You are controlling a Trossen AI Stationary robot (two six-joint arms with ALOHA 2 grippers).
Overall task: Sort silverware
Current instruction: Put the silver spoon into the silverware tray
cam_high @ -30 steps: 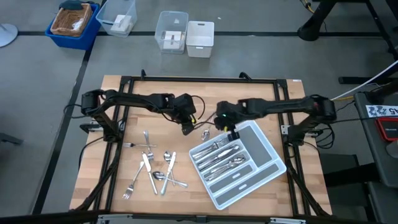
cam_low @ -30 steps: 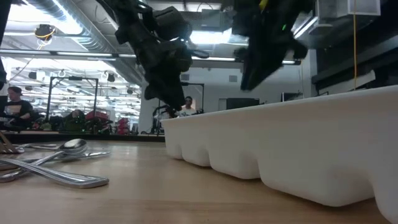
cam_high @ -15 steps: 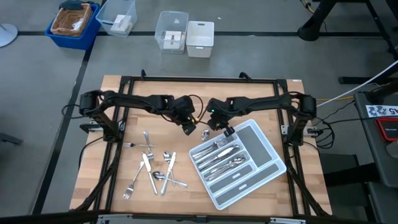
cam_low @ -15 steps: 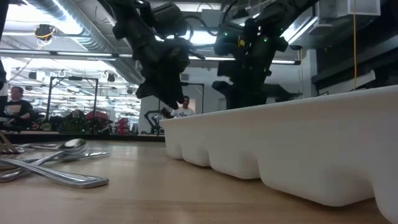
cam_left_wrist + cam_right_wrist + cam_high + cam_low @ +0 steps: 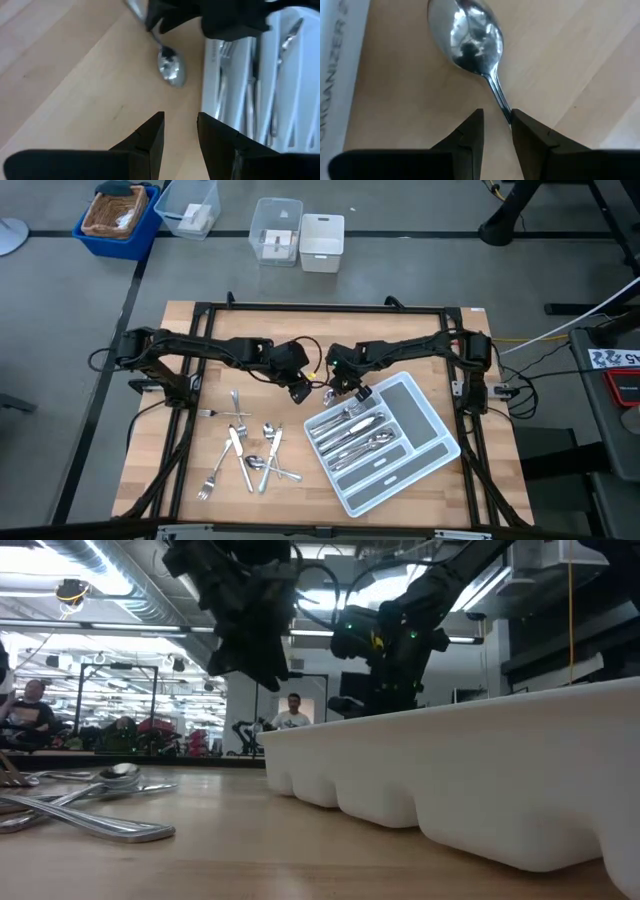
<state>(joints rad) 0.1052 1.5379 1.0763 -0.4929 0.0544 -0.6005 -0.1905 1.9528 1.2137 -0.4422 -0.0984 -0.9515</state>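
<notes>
One spoon (image 5: 329,395) lies flat on the wood beside the far left corner of the light grey tray (image 5: 415,400). My right gripper (image 5: 497,127) points steeply down over it, open, with the spoon's handle (image 5: 501,102) running into the narrow gap between its fingers. The spoon's bowl (image 5: 470,37) lies ahead of the fingers. My left gripper (image 5: 180,130) hovers open and empty just left of the spoon (image 5: 171,67). More silverware (image 5: 250,450) lies loose on the table's near left, and several pieces lie in the tray's compartments (image 5: 352,430). My right gripper comes at the spoon's handle (image 5: 506,114) from above, slanting down, one finger on each side, just behind the bowl. The spoon lies flat on the table. I cannot tell whether a finger touches the handle.
The tray's tall white wall (image 5: 450,780) fills the right of the low view, and loose spoons (image 5: 100,780) lie at its left. On the floor beyond the table stand a blue bin (image 5: 118,218) and clear boxes (image 5: 276,230). People (image 5: 292,712) show in the room behind.
My right gripper has come down toward the table's left, from over the tray's corner onto the spoon, rolling as it went; its gap is unchanged. My left gripper has risen a little and rolled. The spoon has stayed where it was.
</notes>
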